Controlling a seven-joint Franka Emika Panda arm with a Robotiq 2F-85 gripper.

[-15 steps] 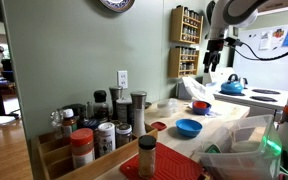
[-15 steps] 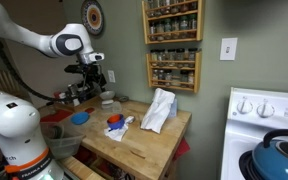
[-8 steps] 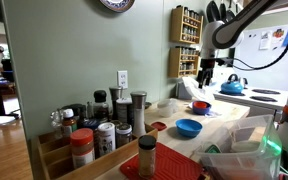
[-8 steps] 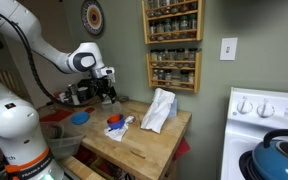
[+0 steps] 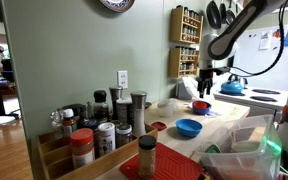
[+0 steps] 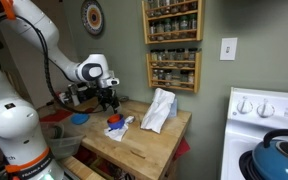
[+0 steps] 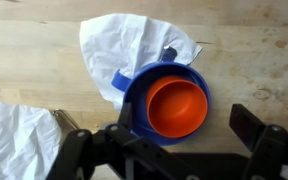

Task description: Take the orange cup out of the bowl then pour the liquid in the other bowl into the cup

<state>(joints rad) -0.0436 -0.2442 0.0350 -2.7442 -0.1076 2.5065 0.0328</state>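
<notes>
As our gripper point(image 7: 174, 150) gaped at frame bottom, we saw the orange cup point(image 7: 176, 107) upright, mouth upward, in the blue bowl point(image 7: 134, 97).

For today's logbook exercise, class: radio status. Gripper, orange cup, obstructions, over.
Gripper open, hovering overhead. Orange cup inside blue bowl, not gripped. White paper under bowl, nothing covering cup.

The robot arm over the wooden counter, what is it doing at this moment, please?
The arm's gripper hangs open directly above the orange cup. The cup sits inside a blue bowl, which rests on a white sheet on the wooden counter. Nothing is gripped and the cup is not yet lifted out. A second blue bowl stands apart on the counter.
</notes>
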